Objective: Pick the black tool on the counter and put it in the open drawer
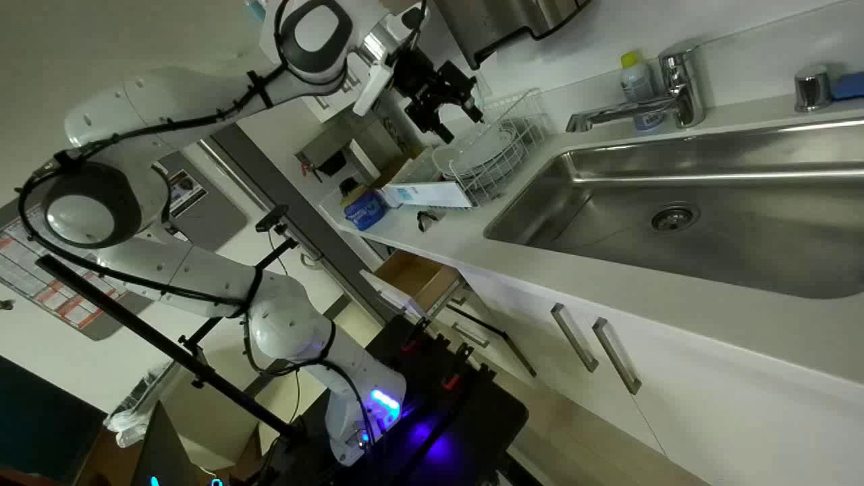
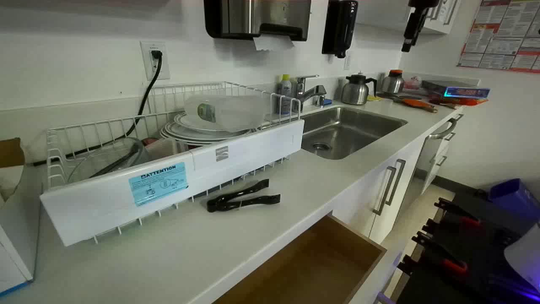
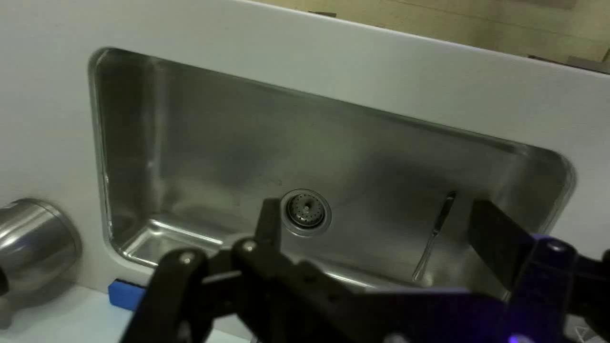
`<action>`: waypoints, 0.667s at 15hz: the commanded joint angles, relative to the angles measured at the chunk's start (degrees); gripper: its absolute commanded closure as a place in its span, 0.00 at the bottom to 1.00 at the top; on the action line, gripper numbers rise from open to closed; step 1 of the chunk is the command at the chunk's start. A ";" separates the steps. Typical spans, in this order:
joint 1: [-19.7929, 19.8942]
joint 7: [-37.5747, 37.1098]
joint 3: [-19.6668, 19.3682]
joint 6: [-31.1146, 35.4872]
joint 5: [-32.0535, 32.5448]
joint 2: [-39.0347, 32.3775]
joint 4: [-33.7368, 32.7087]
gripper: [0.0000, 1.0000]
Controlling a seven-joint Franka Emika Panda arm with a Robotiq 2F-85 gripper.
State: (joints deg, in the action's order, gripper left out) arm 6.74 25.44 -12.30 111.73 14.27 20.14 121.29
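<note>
The black tool is a pair of black tongs lying spread on the white counter in front of the dish rack. It shows small and partly dark in an exterior view. It is out of the wrist view. The open drawer has a bare brown wooden interior below the counter edge, near the tongs; it also shows in an exterior view. My gripper is open and empty, high above the counter and away from the tongs. In the wrist view, its spread fingers frame the sink below.
A steel sink with a knife lies under the wrist camera. A faucet rises behind it. A white wire dish rack with plates stands beside the tongs. A blue-labelled jar and a white box stand farther along the counter.
</note>
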 commanded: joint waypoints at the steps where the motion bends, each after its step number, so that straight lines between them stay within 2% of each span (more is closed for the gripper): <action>1: 0.04 0.03 0.05 -0.12 -0.04 -0.04 -0.12 0.00; 5: 0.04 0.03 0.05 -0.12 -0.04 -0.04 -0.12 0.00; 10: -3.09 3.66 2.93 -0.67 0.19 1.51 2.09 0.00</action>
State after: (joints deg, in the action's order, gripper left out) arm 5.64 26.39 -11.00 111.73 14.31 20.16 121.63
